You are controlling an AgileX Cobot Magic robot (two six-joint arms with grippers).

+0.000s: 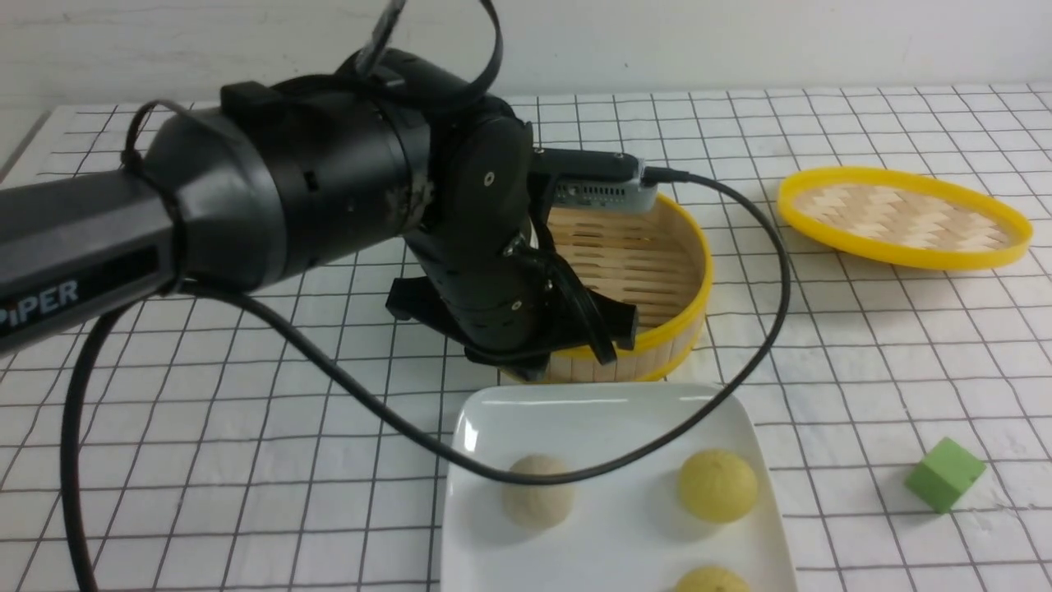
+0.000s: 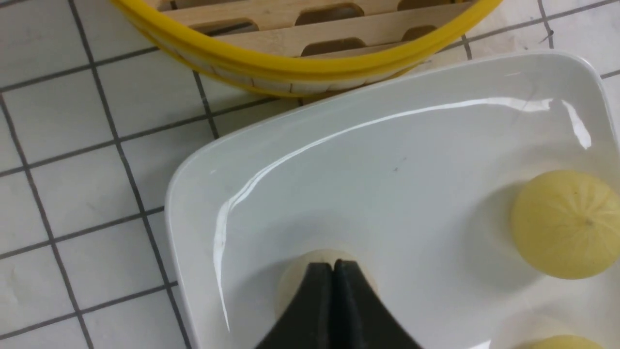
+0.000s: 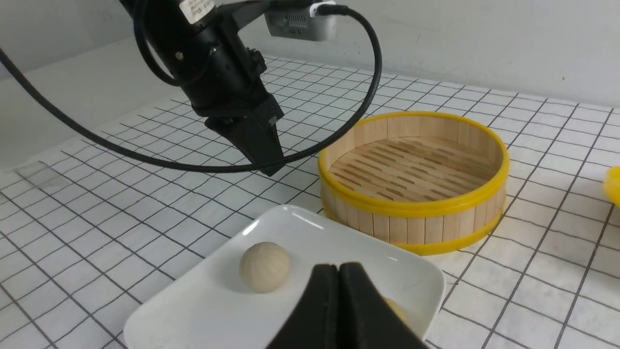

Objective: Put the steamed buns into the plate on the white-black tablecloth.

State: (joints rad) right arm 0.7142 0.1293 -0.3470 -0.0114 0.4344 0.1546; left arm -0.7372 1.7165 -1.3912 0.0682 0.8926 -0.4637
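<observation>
- Three small round dome-shaped steamed buns (image 1: pixel 717 485) all lie in the large glossy white square plate (image 1: pixel 608 411). The beige-white bun (image 1: pixel 538 491) is on its left part, one pale yellow bun on its right part and a second pale yellow bun (image 1: pixel 711 580) at its near edge.
- The plate stands on the white cloth with thin black grid lines (image 1: pixel 246 411). The round bamboo steamer with a yellow rim (image 1: pixel 649 271), just behind the plate, shows only bare slats.
- The left hand (image 3: pixel 270 167) hangs above the plate, over the beige-white bun. Its black fingers are pressed together with nothing between them.
- The right hand (image 3: pixel 339 266) is also closed and empty, higher up than the left.
- In my judgement the placing is done, and what remains is to take the arm away. It is better to rise straight up from the plate first and only then go sideways.
- The black cable (image 1: pixel 394 419) loops across the plate in front of the beige-white bun; whether it touches it I cannot tell. A slow retreat should keep the loop from dragging that bun off the plate.
</observation>
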